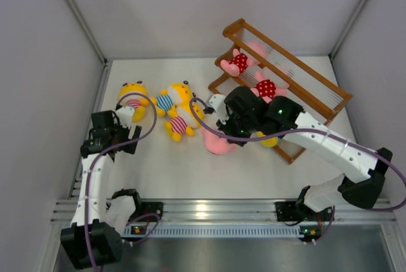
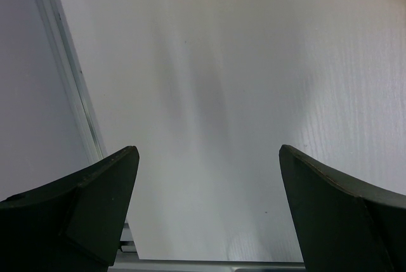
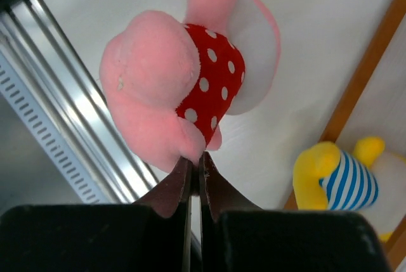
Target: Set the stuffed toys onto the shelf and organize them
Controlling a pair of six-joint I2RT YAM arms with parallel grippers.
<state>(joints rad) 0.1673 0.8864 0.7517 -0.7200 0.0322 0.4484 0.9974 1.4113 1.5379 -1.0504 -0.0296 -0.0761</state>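
Observation:
My right gripper (image 3: 196, 158) is shut on the lower edge of a pink stuffed toy in a red white-dotted outfit (image 3: 171, 85); the toy hangs from it. In the top view this toy (image 1: 219, 144) is just left of the shelf's near end, under the right gripper (image 1: 229, 134). Two more pink toys (image 1: 239, 63) (image 1: 266, 88) lie on the brown wooden shelf (image 1: 317, 88). A yellow toy in blue stripes (image 3: 339, 180) lies by the shelf's frame. Three yellow toys (image 1: 133, 96) (image 1: 166, 102) (image 1: 179, 125) lie on the table at the left. My left gripper (image 1: 119, 129) is open and empty below them.
The left wrist view shows only bare white table (image 2: 241, 82) between the open fingers (image 2: 95, 202), with the side rail (image 2: 70, 82) at the left. A metal rail (image 1: 203, 208) runs along the near edge. Grey walls enclose the table.

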